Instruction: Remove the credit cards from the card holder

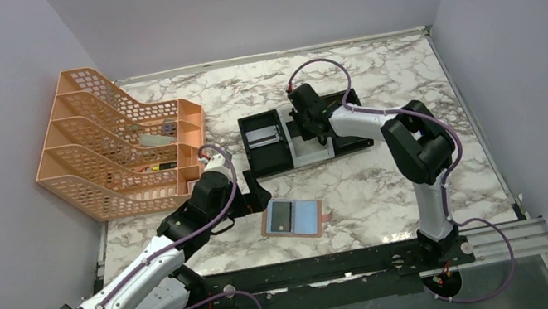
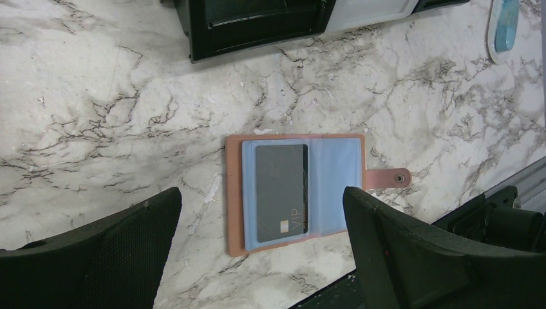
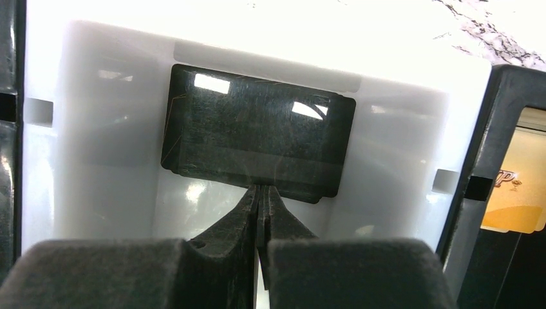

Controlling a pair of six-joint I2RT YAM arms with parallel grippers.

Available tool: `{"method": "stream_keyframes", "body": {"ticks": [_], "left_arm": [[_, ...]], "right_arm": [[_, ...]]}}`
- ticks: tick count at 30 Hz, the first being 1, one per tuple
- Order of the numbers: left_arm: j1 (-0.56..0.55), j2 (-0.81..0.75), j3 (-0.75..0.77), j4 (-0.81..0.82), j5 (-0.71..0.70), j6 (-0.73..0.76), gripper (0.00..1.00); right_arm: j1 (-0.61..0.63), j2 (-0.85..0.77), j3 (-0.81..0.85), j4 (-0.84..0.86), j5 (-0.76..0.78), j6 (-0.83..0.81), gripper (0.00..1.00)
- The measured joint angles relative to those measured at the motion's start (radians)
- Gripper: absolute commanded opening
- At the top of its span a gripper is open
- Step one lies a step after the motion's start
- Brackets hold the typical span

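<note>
The tan card holder (image 1: 292, 218) lies open on the marble near the front edge, light-blue lining up and snap tab (image 2: 388, 177) to the right. A greyish credit card (image 2: 281, 192) sits in its left pocket. My left gripper (image 1: 260, 193) hovers open just left of and above the holder, and its fingers (image 2: 129, 244) straddle the holder in the left wrist view. A black credit card (image 3: 257, 132) lies in the white compartment of the tray (image 1: 271, 165). My right gripper (image 3: 259, 190) is shut there, with its tips at the card's near edge.
An orange mesh file rack (image 1: 117, 139) stands at the back left. The tray's black left compartment holds another card (image 1: 261, 134). A black rail (image 1: 315, 269) runs along the table's near edge. Grey walls close in the sides and back.
</note>
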Motion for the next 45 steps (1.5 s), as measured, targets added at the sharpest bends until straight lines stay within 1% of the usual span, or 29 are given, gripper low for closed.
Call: {"method": "stream_keyframes", "body": {"ticks": [3,8,11,15,17,20,22,23,24,27,30,33,36,40,45], "left_arm": [[0.0,0.0,0.0,0.0,0.0,0.0,0.99],[0.0,0.002,0.0,0.003,0.006,0.0,0.99],[0.0,0.011,-0.001,0.016,0.018,0.0,0.99],[0.0,0.034,-0.028,0.083,0.039,0.001,0.96],[0.0,0.059,-0.04,0.112,0.056,0.001,0.92],[0.0,0.115,-0.042,0.144,0.086,0.005,0.88],[0.0,0.143,-0.042,0.156,0.104,0.009,0.86],[0.0,0.152,-0.042,0.16,0.11,0.011,0.84],[0.0,0.16,-0.042,0.166,0.117,0.013,0.83],[0.0,0.168,-0.051,0.196,0.136,0.012,0.77],[0.0,0.179,-0.055,0.217,0.154,0.011,0.73],[0.0,0.192,-0.055,0.236,0.172,0.009,0.72],[0.0,0.198,-0.055,0.238,0.176,0.009,0.71],[0.0,0.197,-0.055,0.237,0.177,0.006,0.71],[0.0,0.188,-0.071,0.24,0.195,-0.003,0.72]], "right_arm": [[0.0,0.0,0.0,0.0,-0.002,-0.002,0.07],[0.0,-0.045,-0.047,0.006,-0.037,-0.002,0.17],[0.0,-0.138,-0.126,0.031,-0.077,-0.001,0.21],[0.0,-0.241,-0.189,0.059,-0.107,0.006,0.23],[0.0,-0.299,-0.241,0.087,-0.121,0.014,0.32],[0.0,-0.42,-0.368,0.119,-0.152,0.034,0.35],[0.0,-0.507,-0.448,0.138,-0.177,0.055,0.43],[0.0,-0.558,-0.492,0.153,-0.201,0.071,0.44],[0.0,-0.604,-0.528,0.167,-0.227,0.086,0.43],[0.0,-0.721,-0.631,0.254,-0.335,0.144,0.37],[0.035,-0.769,-0.715,0.344,-0.432,0.214,0.35],[0.154,-0.741,-0.76,0.401,-0.469,0.278,0.28],[0.268,-0.706,-0.788,0.443,-0.471,0.352,0.27],[0.343,-0.671,-0.816,0.501,-0.447,0.454,0.26],[0.378,-0.593,-0.821,0.568,-0.425,0.55,0.26]]}}
